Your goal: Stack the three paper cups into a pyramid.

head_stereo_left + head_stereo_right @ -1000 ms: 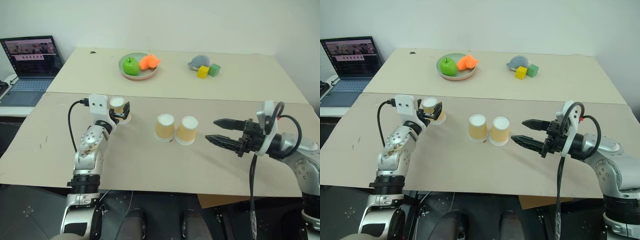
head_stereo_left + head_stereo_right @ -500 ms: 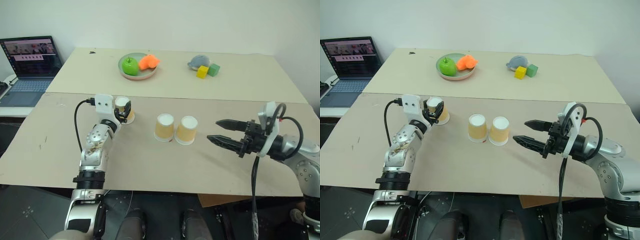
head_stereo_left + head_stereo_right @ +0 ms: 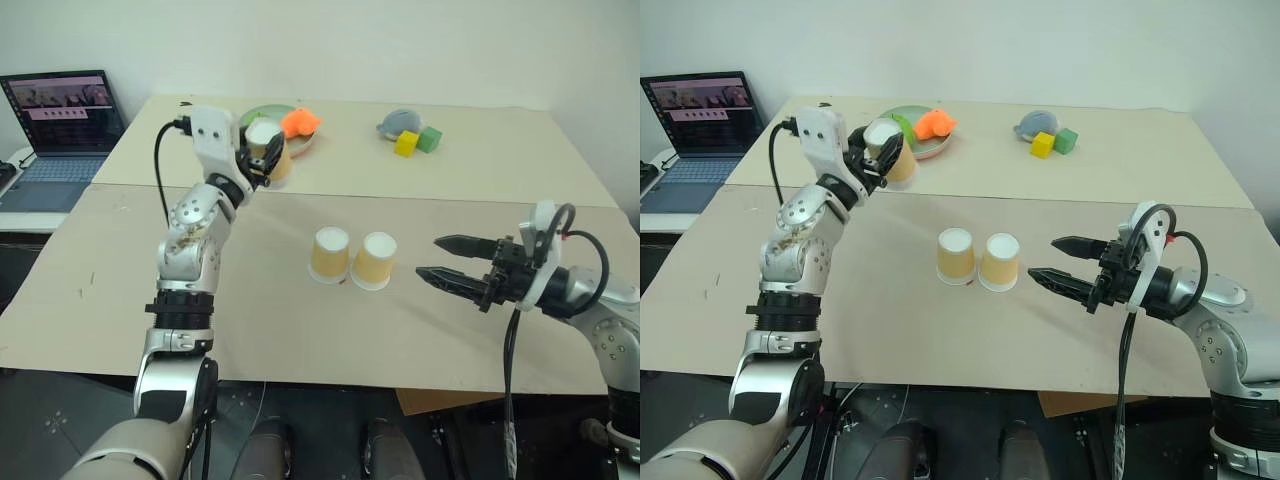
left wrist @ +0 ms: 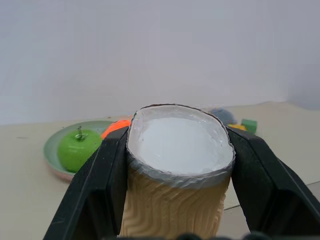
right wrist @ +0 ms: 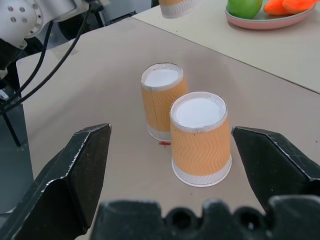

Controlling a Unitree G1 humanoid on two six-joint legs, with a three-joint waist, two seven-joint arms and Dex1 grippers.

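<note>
Two paper cups stand upside down side by side in the middle of the table, one [image 3: 329, 254] on the left and one [image 3: 374, 260] touching it on the right. The third paper cup [image 4: 175, 200], also bottom up, hangs well above the table, left of and beyond the pair, in front of the plate. My left gripper [image 3: 264, 150] is shut on its sides, with a black finger [image 4: 100, 190] on each flank. My right gripper [image 3: 428, 256] hovers open just right of the pair, pointing at them, with nothing between its fingers [image 5: 80, 170]. No pyramid stands.
A green plate [image 4: 52, 165] with a green apple [image 4: 76, 148] and an orange toy [image 3: 299, 122] sits at the back. A grey toy [image 3: 398, 122], yellow block [image 3: 405, 144] and green block [image 3: 429, 139] lie at the back right. A laptop [image 3: 65, 125] stands far left.
My left gripper closed on the cup that stood at the left and raised it off the table, up and to the right. The right arm and the two standing cups stayed put.
</note>
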